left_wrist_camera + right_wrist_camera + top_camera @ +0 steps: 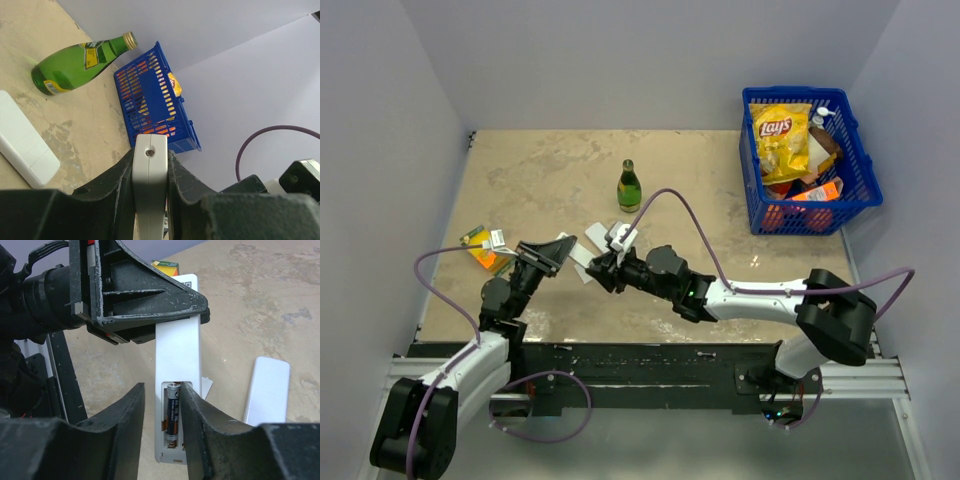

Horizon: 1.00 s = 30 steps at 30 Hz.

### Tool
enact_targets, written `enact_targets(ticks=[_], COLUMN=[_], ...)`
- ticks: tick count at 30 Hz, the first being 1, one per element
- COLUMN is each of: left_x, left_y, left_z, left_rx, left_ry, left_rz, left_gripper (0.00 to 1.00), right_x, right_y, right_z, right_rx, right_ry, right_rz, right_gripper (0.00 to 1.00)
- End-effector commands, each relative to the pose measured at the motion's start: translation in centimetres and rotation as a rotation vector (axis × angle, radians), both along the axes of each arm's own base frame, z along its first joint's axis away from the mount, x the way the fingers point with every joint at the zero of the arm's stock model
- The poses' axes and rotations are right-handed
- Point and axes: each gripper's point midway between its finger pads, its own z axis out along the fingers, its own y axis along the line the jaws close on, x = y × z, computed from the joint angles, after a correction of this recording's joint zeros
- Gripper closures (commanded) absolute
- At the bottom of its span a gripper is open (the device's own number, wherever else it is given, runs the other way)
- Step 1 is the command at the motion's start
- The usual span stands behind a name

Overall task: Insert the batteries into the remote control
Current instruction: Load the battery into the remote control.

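Closest to the right wrist lens, the right gripper (162, 392) shows two dark fingers spread apart, one on each side of the open slot at the near end of the remote control (177, 350). The gap between them is wider than the battery (172, 410) lying lengthwise in that slot. The battery sits close to the finger on the right of that view, though whether they touch cannot be told. One battery is in sight across the three views. From above, the right arm stretches long and low from its base at the near right, leftward over the table (720, 170), wrist levelled toward the left arm. The left arm rises from the near left corner, bends at the elbow and points its wrist rightward, so the two grippers meet left of the table's middle. The left gripper (150, 157) is pinched on the far part of the remote control, one finger across its broad face, and its own camera sees the white end of the remote control wedged between the fingers. White bars number two: the held remote control and one white bar (267, 390) lying flat on the table just beside it, apart from it. One green bottle (629, 187) stands upright beyond the grippers. One blue basket (795, 92) sits at the far right corner with one yellow chip bag (780, 140) among its contents. One yellow-orange pack (482, 250) lies by the left arm.
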Motion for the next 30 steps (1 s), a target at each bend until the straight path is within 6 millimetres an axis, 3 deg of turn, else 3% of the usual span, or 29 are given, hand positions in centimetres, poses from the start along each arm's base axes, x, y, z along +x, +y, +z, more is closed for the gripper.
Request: enact_targets(ticks=[1,10,14,17,19,24,30], left_x=[-2.0,-2.0,-1.8,-1.6,-1.5,-1.4,-1.8], left_y=[-1.6,-1.8,-2.1,-2.3,-2.4,-2.4,-2.7], left_z=[2.9,3.2,3.6,3.5,3.2,3.6,4.4], left_rx=[-0.020,-0.024,-0.019,0.004,0.013,0.016,0.008], left_ry=[-0.122,-0.117,-0.102,-0.083,-0.058,-0.055,-0.083], left_rz=[-0.114,-0.129,-0.141,-0.153,-0.155,-0.154,-0.177], left_gripper=[1.00,1.00,1.00,1.00,1.00,1.00,1.00], right_x=[0.3,0.3,-0.4,-0.9,-1.0,-2.3,-4.0], right_y=[0.6,-0.3,-1.3,-2.3,-3.1,-4.2,-5.0], right_z=[5.6,6.8,6.8,6.2,5.4,6.2,5.6], right_rx=[0.090,-0.020,-0.114,-0.191,-0.255,-0.262,-0.276], right_ry=[-0.069,-0.067,-0.107,-0.152,-0.175,-0.240,-0.408], right_rz=[0.001,0.001,0.071,0.128,0.145,0.212,0.331], right_gripper=[0.60,0.46,0.30,0.25,0.25,0.22,0.22])
